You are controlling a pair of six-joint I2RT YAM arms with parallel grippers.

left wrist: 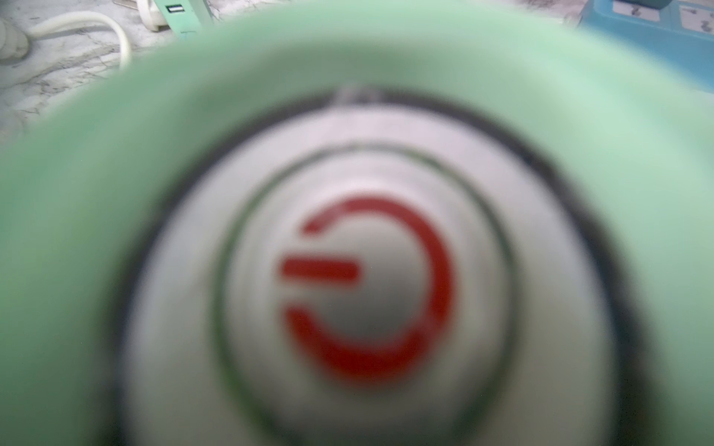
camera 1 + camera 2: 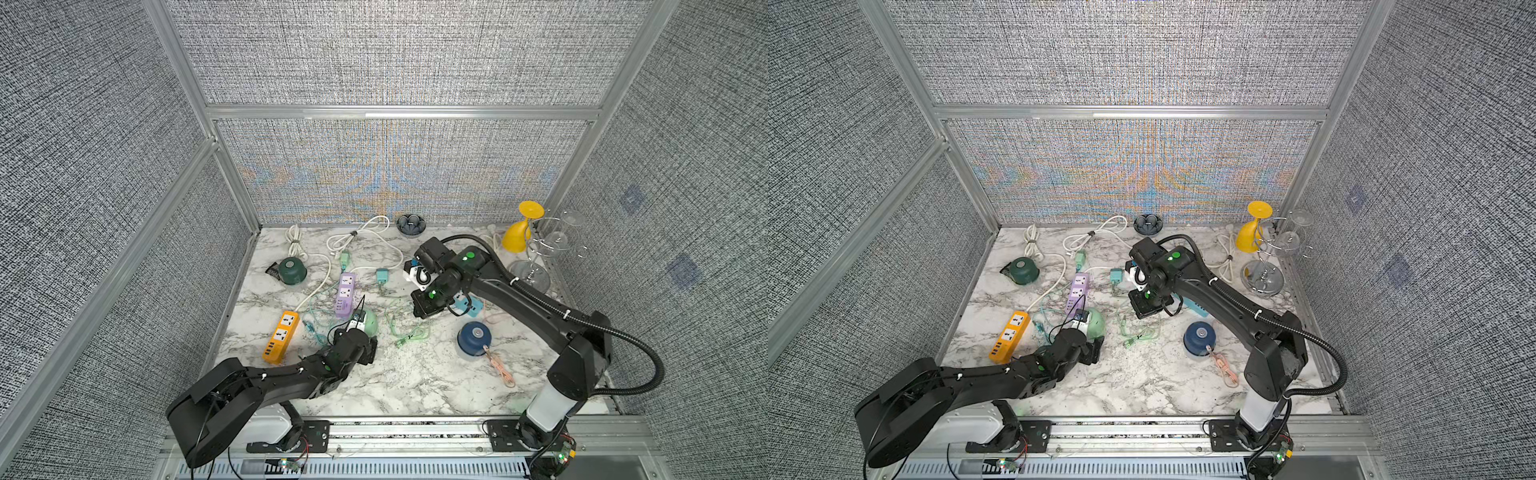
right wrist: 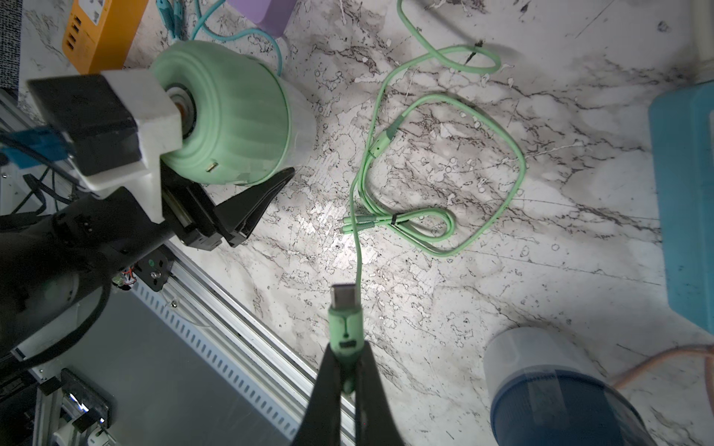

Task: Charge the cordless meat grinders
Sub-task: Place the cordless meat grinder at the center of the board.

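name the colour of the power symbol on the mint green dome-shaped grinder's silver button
Red power symbol, clearest in the left wrist view.

Twin overhead views, two wrist close-ups

Three dome-shaped grinders sit on the marble table (image 2: 415, 386). The dark green grinder (image 2: 293, 270) stands upright at the back left, round button on top. The navy grinder (image 2: 473, 336) stands upright towards the front right on its clear base, silver button facing up. The mint green grinder (image 3: 232, 116) stands upright near the front left, ribbed shell showing, and its button carries a red power symbol.
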